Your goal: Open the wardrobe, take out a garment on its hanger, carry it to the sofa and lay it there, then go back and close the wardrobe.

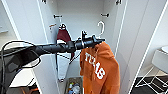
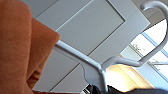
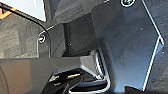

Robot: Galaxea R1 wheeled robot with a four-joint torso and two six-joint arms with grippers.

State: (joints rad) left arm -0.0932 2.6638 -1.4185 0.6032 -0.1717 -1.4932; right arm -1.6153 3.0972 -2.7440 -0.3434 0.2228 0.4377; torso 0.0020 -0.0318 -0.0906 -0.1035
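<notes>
The wardrobe (image 1: 82, 15) stands with both tall white doors swung wide, so the opening step looks done. Its white interior shows black pegs on the inner side walls. A maroon-and-white garment (image 1: 63, 36) hangs toward the inner left side.

The orange "TEXAS" hoodie (image 1: 100, 68) hangs in front of the open cabinet, nearer the right door's edge, its hem dropping low toward the wardrobe floor. In the left wrist view its orange cloth (image 2: 22, 47) drapes over one arm of the hanger.

The left arm reaches in from the left across the open front, and the left gripper (image 1: 96, 40) sits right at the neck of the hoodie's white hanger (image 1: 101, 27). The left wrist view shows the hanger (image 2: 95, 68) rising straight out of the dark gripper body, so the gripper appears pinched onto it at the junction below the hook. The curved hook stands free below the black peg on the inner right side wall and seems clear of it, though I cannot tell for certain.

By my judgement the garment is in hand and being taken out. Carrying it to the sofa, laying it there, and closing the wardrobe are all left. I cannot tell how the right gripper is set.

A small bin of mixed items (image 1: 73, 87) sits on the wardrobe floor.
</notes>
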